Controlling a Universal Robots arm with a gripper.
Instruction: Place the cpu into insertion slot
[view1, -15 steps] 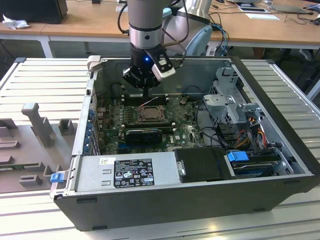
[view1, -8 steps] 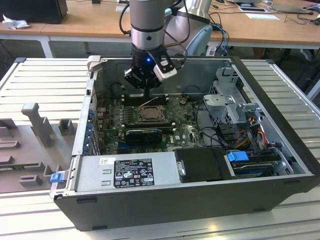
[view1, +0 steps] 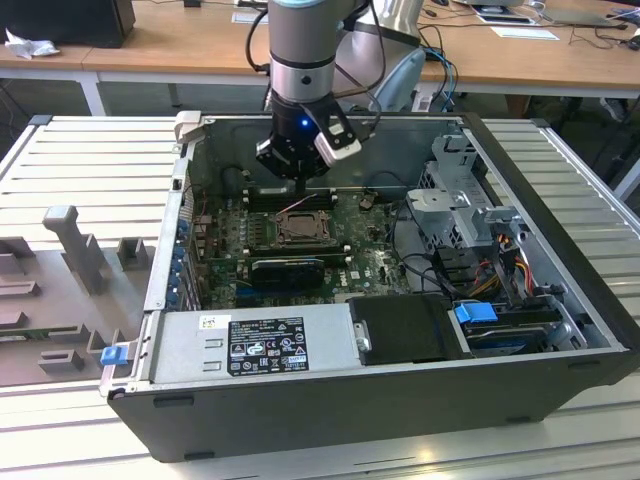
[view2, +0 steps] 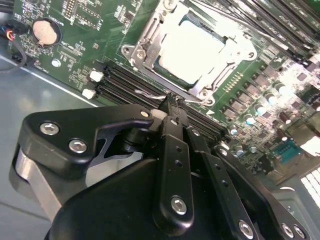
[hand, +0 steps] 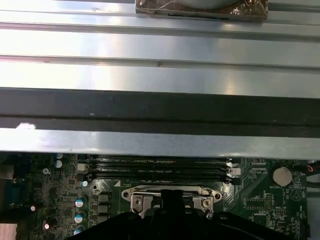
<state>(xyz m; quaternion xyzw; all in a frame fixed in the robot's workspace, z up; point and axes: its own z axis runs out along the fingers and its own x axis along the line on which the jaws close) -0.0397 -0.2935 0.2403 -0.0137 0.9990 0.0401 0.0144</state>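
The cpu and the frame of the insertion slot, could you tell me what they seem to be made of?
The cpu looks capped in pale, matte silver-grey metal: it reflects light in a soft, even glare. The insertion slot has a frame that looks like bright polished steel, with sharp highlights on its edges; its thin lever seems to be metal wire.

Even, bright room light fills the exterior view, with soft shadow inside the open computer case (view1: 520, 330). In the second wrist view the cpu (view2: 192, 49) is washed out by glare (its surface nearly white). The first wrist view shows bright reflective bands on the ribbed table (hand: 160, 47), slightly soft.
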